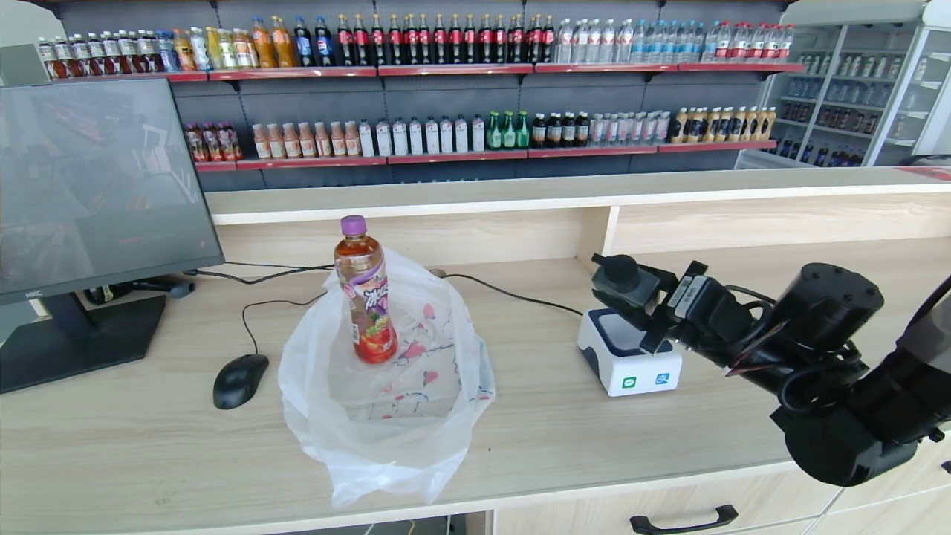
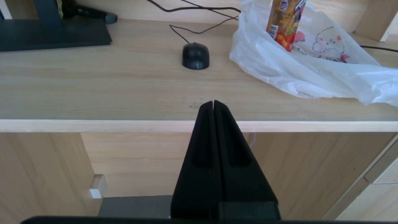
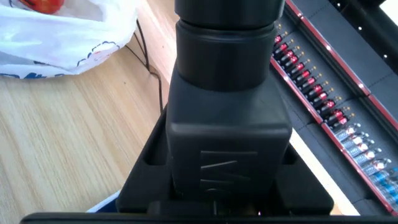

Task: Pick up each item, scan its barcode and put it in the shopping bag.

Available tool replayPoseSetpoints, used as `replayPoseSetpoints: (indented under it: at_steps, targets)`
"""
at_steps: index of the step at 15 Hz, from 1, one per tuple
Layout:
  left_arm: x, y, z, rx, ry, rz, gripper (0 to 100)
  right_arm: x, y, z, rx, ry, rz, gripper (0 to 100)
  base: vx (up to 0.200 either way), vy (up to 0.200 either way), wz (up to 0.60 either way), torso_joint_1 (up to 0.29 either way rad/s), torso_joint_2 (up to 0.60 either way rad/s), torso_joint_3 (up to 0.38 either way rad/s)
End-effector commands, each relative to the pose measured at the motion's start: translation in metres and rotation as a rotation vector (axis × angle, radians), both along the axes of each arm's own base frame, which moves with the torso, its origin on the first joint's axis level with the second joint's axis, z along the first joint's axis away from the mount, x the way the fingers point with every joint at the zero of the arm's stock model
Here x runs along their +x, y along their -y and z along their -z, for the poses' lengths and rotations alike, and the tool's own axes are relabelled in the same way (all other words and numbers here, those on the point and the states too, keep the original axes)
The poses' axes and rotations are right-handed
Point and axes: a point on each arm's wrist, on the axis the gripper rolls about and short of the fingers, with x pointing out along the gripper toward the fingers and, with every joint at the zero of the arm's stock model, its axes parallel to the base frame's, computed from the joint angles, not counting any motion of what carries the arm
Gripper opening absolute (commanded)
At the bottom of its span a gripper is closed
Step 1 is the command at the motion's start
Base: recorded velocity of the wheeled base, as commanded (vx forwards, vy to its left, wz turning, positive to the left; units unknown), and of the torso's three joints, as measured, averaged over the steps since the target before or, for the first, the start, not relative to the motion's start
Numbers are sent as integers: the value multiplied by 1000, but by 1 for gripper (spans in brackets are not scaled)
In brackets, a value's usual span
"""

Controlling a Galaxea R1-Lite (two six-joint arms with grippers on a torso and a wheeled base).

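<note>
A tea bottle (image 1: 364,297) with a purple cap and orange drink stands upright inside the open translucent shopping bag (image 1: 416,401) at the middle of the counter; the bottle (image 2: 283,22) and the bag (image 2: 323,59) also appear in the left wrist view. My right gripper (image 1: 652,303) hovers over the white scanner base (image 1: 631,368) to the right of the bag, shut on a black square bottle with a round cap. From the right wrist, the black bottle sits between the fingers. My left gripper (image 2: 213,107) is shut and empty, low in front of the counter's front edge.
A monitor (image 1: 89,186) on a black stand is at the left, with a black mouse (image 1: 239,379) and cables beside the bag. A raised wooden ledge (image 1: 520,200) runs behind the counter. Drink shelves line the back wall. A drawer handle (image 1: 683,520) is below the front edge.
</note>
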Motion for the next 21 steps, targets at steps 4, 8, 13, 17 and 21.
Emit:
replayPoseSetpoints:
  at_steps: [4,8,13,17,21]
  targets:
    - [0,0,0,-1,1,0,0,-25,1,-44,203,-14,50,0,0,0,0,0,0,0]
    - [0,0,0,-1,1,0,0,-58,5,-57,421,-186,-10,0,0,0,0,0,0,0]
    - [0,0,0,-1,1,0,0,-78,12,-60,509,-268,-37,0,0,0,0,0,0,0]
    - [0,0,0,2,-2,0,0,-84,17,-63,555,-245,43,0,0,0,0,0,0,0]
    - [0,0,1,28,-7,5,0,-78,33,-67,566,-211,108,0,0,0,0,0,0,0]
